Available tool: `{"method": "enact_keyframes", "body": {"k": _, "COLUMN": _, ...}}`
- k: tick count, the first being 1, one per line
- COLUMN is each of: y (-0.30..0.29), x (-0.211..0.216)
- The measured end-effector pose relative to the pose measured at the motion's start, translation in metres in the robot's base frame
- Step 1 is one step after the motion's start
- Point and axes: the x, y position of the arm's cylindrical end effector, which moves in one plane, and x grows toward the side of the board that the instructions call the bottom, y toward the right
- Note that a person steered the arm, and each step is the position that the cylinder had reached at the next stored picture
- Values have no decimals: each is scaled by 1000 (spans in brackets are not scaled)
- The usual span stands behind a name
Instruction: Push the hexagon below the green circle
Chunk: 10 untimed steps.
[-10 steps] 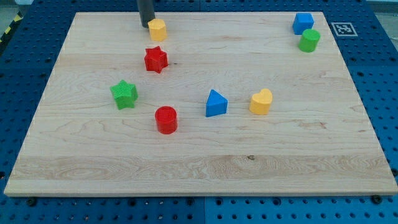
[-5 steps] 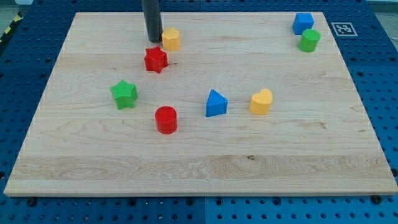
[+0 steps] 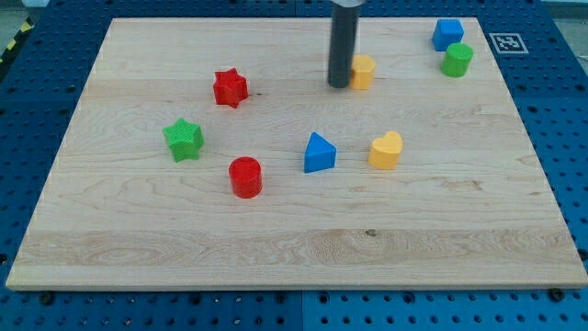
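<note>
The yellow hexagon (image 3: pixel 364 70) lies on the wooden board in the upper middle-right. My tip (image 3: pixel 338 85) touches its left side. The green circle (image 3: pixel 457 60) stands near the view's top right corner, to the right of the hexagon and slightly higher. The hexagon is about a hundred pixels left of the green circle.
A blue block (image 3: pixel 447 34) sits just above-left of the green circle. A red star (image 3: pixel 230 88), a green star (image 3: pixel 184 139), a red cylinder (image 3: pixel 245 176), a blue triangle (image 3: pixel 319 153) and a yellow heart (image 3: pixel 387 150) lie across the board's middle.
My tip has swept to the right across the top of the board, pushing the yellow hexagon from near the red star to the upper middle-right. The other blocks have not moved.
</note>
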Motion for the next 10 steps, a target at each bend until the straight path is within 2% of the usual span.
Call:
{"method": "enact_keyframes", "body": {"k": 2, "y": -12, "x": -5}}
{"method": "enact_keyframes", "body": {"k": 3, "y": -16, "x": -27}}
{"method": "enact_keyframes", "body": {"k": 5, "y": 16, "x": -30}}
{"method": "enact_keyframes", "body": {"k": 7, "y": 62, "x": 5}}
{"method": "enact_keyframes", "body": {"k": 10, "y": 90, "x": 7}}
